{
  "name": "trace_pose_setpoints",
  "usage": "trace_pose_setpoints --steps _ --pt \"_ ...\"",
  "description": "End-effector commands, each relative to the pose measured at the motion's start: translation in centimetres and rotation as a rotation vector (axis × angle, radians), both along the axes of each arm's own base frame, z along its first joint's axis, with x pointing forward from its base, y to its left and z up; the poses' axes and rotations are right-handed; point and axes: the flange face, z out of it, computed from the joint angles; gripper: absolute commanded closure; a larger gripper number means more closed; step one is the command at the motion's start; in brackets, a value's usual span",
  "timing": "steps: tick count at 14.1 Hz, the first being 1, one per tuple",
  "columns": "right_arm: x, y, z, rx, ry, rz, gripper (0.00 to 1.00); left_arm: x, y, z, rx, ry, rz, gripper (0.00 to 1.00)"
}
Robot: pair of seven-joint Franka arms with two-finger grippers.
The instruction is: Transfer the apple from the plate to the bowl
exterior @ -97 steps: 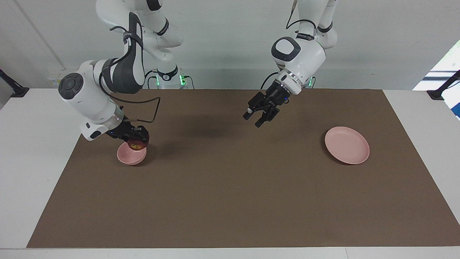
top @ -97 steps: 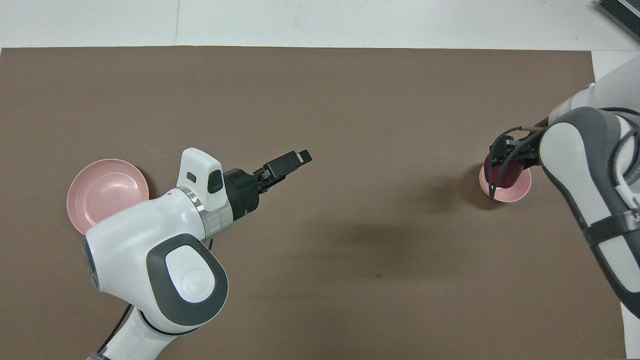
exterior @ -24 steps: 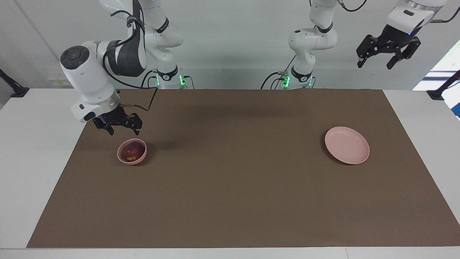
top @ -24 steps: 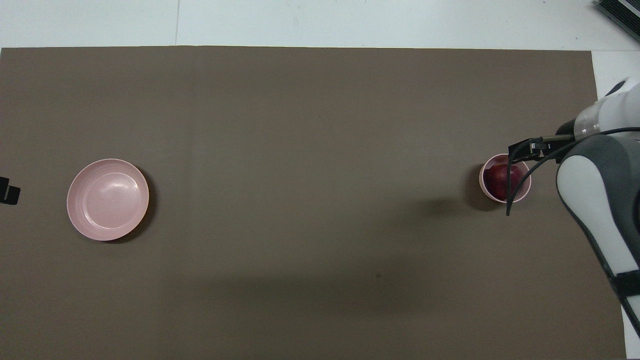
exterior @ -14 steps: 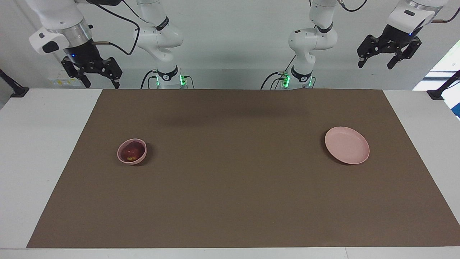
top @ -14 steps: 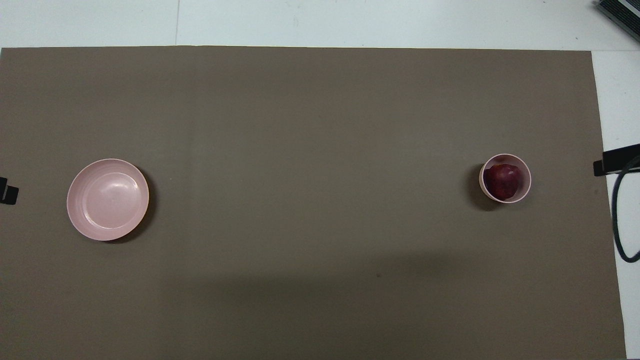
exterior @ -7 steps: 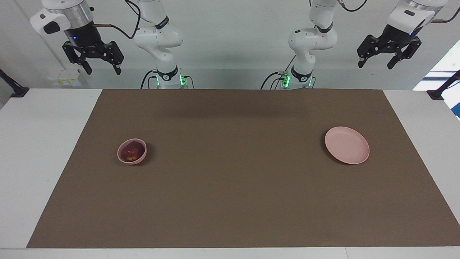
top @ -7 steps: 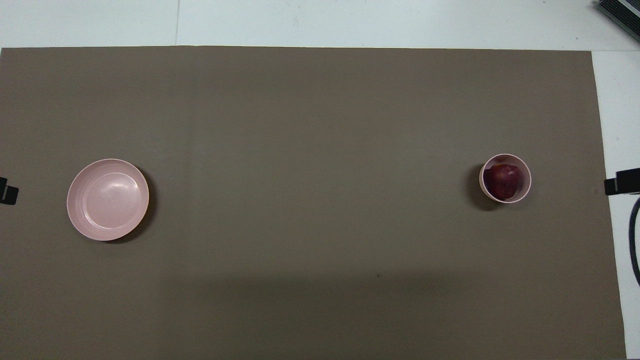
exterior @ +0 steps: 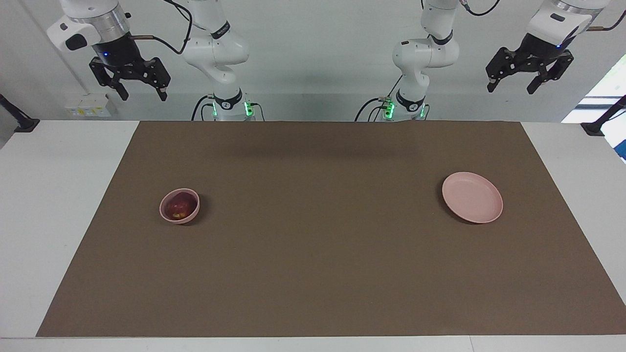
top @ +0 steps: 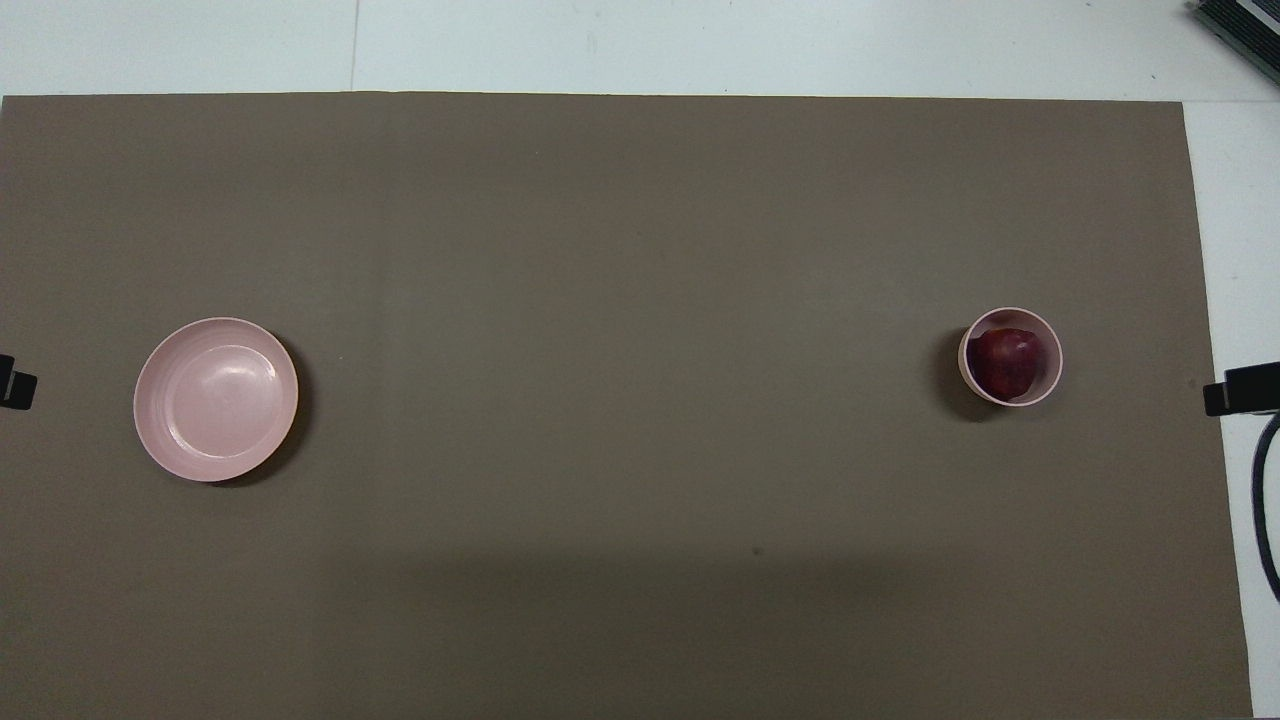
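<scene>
Table (exterior: 54,205): white top, seen on three sides of a brown mat.
Mat (exterior: 323,264): a brown rectangle is laid over most of the table; soft shadows are cast on it toward 12 o'clock in the facing view.
Wall (exterior: 313,58): plain pale grey-white, seen at 12 o'clock in the facing view.
Window (exterior: 604,95): bright daylight is admitted at 2 o'clock in the facing view.
Clamps (exterior: 19,120): black brackets are fixed at the table's two corners by the wall.

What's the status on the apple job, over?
Left gripper and right gripper open, empty, raised at their own ends of the table. Apple sits in the bowl; plate bare. Nothing in the way.
</scene>
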Motion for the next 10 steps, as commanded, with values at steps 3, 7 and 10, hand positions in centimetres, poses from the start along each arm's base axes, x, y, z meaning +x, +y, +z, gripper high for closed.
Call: trace_pose_setpoints --steps 3,7,10 --pt "-0.5 0.1 -0.1 -0.027 -0.002 0.034 0.00 -0.8 0.0 0.0 -0.007 0.014 -0.001 0.00" --pt "0.8 0.4 1.3 -0.066 0.004 0.074 0.00 -0.9 -0.4 0.0 -0.006 0.011 -0.011 0.00" --pt "0.8 0.1 1.3 -0.050 -0.005 0.074 0.00 -0.9 -0.5 0.1 -0.006 0.006 -0.013 0.00"
